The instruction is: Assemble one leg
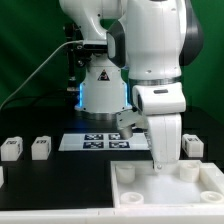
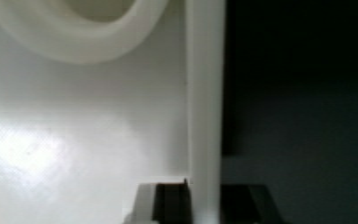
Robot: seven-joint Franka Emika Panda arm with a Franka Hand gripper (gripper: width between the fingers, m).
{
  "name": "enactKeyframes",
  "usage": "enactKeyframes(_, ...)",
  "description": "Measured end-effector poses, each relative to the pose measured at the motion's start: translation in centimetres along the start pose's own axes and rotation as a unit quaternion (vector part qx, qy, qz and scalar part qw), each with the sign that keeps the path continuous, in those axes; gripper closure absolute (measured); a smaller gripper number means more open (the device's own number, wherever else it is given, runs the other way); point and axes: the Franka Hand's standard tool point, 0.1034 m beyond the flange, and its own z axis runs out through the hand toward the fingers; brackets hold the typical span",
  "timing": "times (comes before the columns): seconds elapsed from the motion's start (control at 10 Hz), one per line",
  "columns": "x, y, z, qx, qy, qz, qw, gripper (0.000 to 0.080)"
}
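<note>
The large flat white panel (image 1: 170, 195) with round corner sockets lies at the front on the exterior view's right. My gripper (image 1: 163, 166) stands upright over the panel's far edge. In the wrist view my gripper (image 2: 204, 186) has its dark fingers (image 2: 165, 202) on both sides of the panel's thin edge (image 2: 204, 100) and is shut on it. A round socket (image 2: 101, 22) shows on the panel's face. Two legs (image 1: 10, 148) (image 1: 41, 148), small white blocks, stand on the exterior view's left, and a third leg (image 1: 193, 145) stands on the right behind the panel. None is held.
The marker board (image 1: 100, 141) lies flat in front of the robot's base (image 1: 103, 90). A cable (image 1: 40, 70) runs along the back on the exterior view's left. The panel's front ends short of the lower border of the exterior view.
</note>
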Motion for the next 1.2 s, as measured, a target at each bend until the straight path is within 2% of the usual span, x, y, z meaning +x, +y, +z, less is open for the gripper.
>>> enactKeyframes(0.2,-0.01,0.04,0.00,0.011,-0.004,0.000,1.000,0.0738)
enactKeyframes(0.4,-0.06,-0.19,-0.02,-0.002,-0.004,-0.010,1.000,0.0738)
enactKeyframes(0.6,-0.12,-0.16,0.01,-0.001,-0.004,-0.009,1.000,0.0738)
enactKeyframes(0.7,-0.15,-0.18,0.04,-0.001,-0.004,-0.009,1.000,0.0526)
enactKeyframes(0.8,-0.17,-0.18,0.05,-0.001,-0.004,-0.008,1.000,0.0526)
enactKeyframes(0.9,-0.19,-0.19,0.06,-0.001,-0.004,-0.008,1.000,0.0296)
enactKeyframes(1.0,-0.21,-0.19,0.06,-0.001,-0.004,-0.008,1.000,0.0296)
enactKeyframes(1.1,-0.22,-0.19,0.07,-0.001,-0.004,-0.008,1.000,0.0196)
enactKeyframes(1.2,-0.23,-0.19,0.07,-0.001,-0.004,-0.008,1.000,0.0164)
